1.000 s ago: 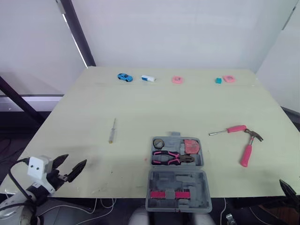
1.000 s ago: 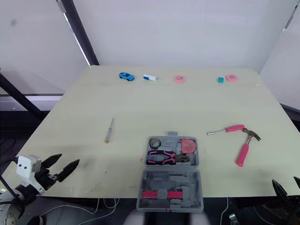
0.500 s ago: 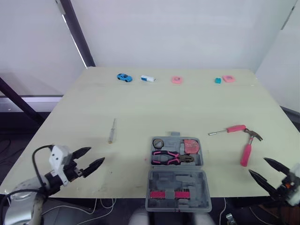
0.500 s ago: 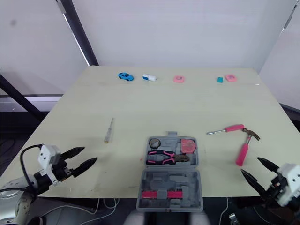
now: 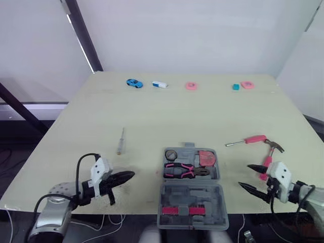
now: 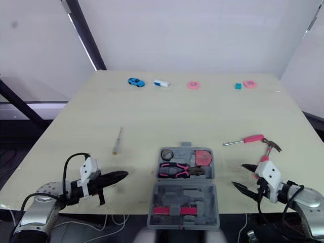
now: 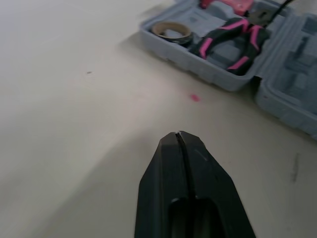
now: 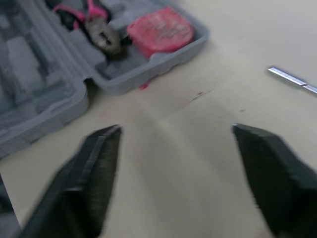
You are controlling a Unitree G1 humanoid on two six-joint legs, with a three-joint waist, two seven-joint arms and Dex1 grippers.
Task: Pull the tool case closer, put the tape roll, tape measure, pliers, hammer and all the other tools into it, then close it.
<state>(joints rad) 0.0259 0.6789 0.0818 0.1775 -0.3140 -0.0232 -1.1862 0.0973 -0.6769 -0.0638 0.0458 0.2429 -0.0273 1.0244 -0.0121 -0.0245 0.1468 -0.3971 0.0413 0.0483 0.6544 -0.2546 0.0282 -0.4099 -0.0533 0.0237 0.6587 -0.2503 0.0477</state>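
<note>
— Jaws first?
— On the left gripper [image 7: 178, 135]: pressed tight together, gripping nothing. On the right gripper [image 5: 244, 175]: spread wide, equally empty.
— And between them?
— The tool case [image 5: 220, 202], open, lid flopped towards the robot, seemingly close enough already. Inside the tray: tape roll [image 5: 171, 154], pliers [image 5: 185, 170], tape measure [image 5: 205, 157].
— Left outside?
— Just beside the right gripper, to its outer side: the hammer [image 5: 269, 158], long axis running roughly away from the robot, head at the far end, pink handle nearest the open tips. Past that, the pink-handled screwdriver [image 5: 246, 140], lying crosswise. Over on the left, well apart from the case, a thin screwdriver [image 5: 120, 140], also pointing away.
— Nearer arm for the hammer?
— The right, plainly. Probably a short reach outward, then a grip across the handle. Left better kept for the thin screwdriver, though not before opening up.
</note>
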